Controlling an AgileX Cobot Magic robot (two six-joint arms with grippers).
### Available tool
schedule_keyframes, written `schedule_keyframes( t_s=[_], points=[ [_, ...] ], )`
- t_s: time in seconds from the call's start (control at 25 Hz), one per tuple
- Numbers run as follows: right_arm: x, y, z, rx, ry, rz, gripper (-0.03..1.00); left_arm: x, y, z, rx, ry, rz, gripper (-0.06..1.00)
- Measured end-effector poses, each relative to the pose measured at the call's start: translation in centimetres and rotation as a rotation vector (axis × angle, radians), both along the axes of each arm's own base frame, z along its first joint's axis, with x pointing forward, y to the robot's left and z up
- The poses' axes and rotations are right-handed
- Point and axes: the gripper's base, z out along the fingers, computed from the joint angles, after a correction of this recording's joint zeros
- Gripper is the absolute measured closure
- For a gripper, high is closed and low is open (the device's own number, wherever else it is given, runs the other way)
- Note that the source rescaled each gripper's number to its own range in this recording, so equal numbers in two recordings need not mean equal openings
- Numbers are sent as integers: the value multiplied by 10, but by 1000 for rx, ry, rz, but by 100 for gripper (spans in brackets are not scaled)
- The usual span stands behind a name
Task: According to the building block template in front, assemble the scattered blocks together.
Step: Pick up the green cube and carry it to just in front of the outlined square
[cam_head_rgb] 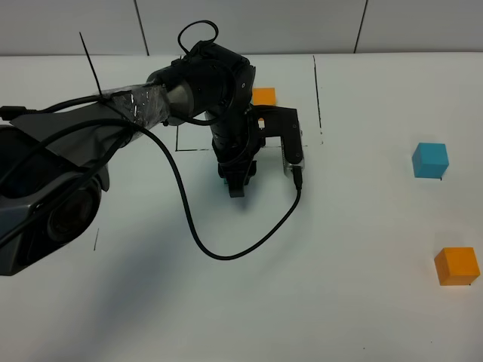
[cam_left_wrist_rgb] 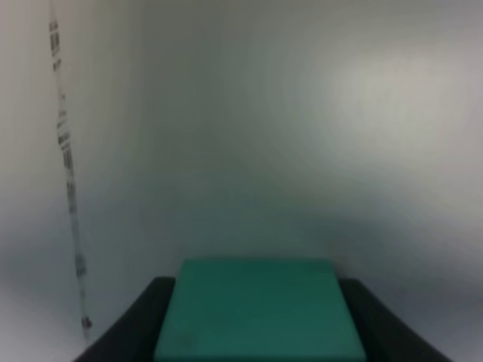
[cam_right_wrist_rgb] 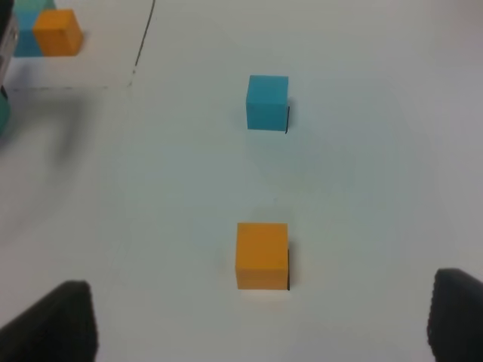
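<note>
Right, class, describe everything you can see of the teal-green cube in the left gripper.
The teal-green cube is plain, matte, sharp-edged, unmarked. The left gripper is shut on it, one dark finger against each side. Only one flat face shows, white table beyond; the arm hides it in the high view. Whether it touches the table is unclear.

The right gripper (cam_right_wrist_rgb: 263, 318) has its jaws wide apart above the white table (cam_right_wrist_rgb: 377, 188), the orange cube (cam_right_wrist_rgb: 262, 255) nearest and the blue cube (cam_right_wrist_rgb: 267, 102) farther off.

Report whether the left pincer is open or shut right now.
Shut on a block. In the left wrist view the left pincer has its two dark fingers against both sides of the teal-green cube.
</note>
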Motion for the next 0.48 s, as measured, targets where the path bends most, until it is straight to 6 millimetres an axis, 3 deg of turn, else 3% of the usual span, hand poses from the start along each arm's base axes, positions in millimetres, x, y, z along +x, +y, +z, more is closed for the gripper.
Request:
schedule_keyframes(
  t_s=[0.48],
  points=[
    [0, 0, 0, 1, 0, 0, 20, -2, -2, 0, -19, 19, -69, 94]
  ],
)
